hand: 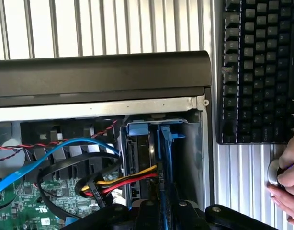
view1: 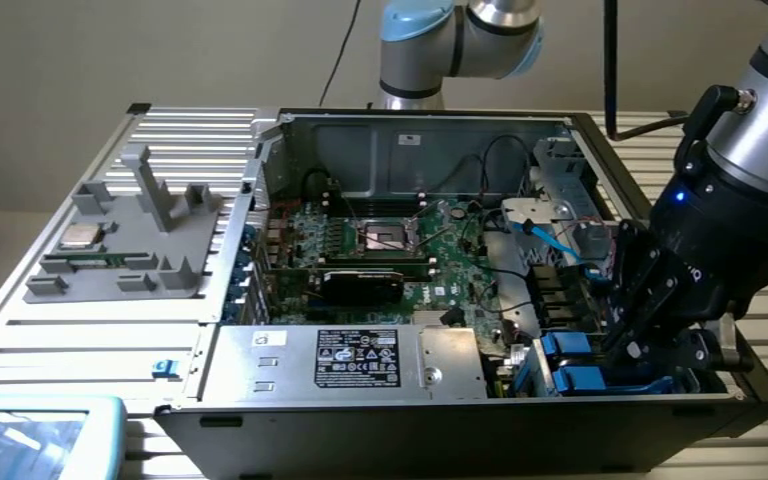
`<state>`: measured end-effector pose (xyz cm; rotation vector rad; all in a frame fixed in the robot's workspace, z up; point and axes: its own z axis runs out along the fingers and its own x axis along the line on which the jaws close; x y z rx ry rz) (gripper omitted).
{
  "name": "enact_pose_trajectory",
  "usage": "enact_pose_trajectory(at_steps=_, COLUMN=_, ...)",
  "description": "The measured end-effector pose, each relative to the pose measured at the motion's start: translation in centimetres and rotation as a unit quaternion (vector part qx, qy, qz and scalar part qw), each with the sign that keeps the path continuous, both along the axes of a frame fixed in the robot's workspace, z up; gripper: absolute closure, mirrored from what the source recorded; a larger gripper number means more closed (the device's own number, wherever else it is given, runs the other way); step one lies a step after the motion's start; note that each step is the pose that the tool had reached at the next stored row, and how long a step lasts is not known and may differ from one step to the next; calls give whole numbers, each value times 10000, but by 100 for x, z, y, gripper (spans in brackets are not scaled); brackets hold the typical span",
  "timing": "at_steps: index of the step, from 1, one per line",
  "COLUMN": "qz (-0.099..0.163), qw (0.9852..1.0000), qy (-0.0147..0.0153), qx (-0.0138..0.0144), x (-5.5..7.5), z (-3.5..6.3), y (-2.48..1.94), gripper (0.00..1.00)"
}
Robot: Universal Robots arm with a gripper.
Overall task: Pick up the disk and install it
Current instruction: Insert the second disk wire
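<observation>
Down at the drive bay, in the case corner at the exterior view's right, the gripper has its jaws closed narrowly on the thin blue carrier, which stands on edge beside one seated carrier. Judged from this, the step is insertion: the carrier should stay square to the bay rails and clear of the power cable bundle. Count: two blue carriers, one computer case, one keyboard, one person's hand on the bench.
</observation>
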<state>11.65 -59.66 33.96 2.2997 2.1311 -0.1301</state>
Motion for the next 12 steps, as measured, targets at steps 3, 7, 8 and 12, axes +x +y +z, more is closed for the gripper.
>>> enact_pose_trajectory(at_steps=3, qz=-18, qw=10000, qy=57, qx=0, x=6, z=0, y=13, gripper=84)
enact_pose_trajectory(at_steps=7, qz=-48, qw=9999, qy=151, qx=0, x=9, z=0, y=29, gripper=84)
enact_pose_trajectory(at_steps=8, qz=-55, qw=9998, qy=166, qx=0, x=11, z=-1, y=32, gripper=84)
enact_pose_trajectory(at_steps=12, qz=-59, qw=9998, qy=169, qx=-4, x=15, z=0, y=35, gripper=84)
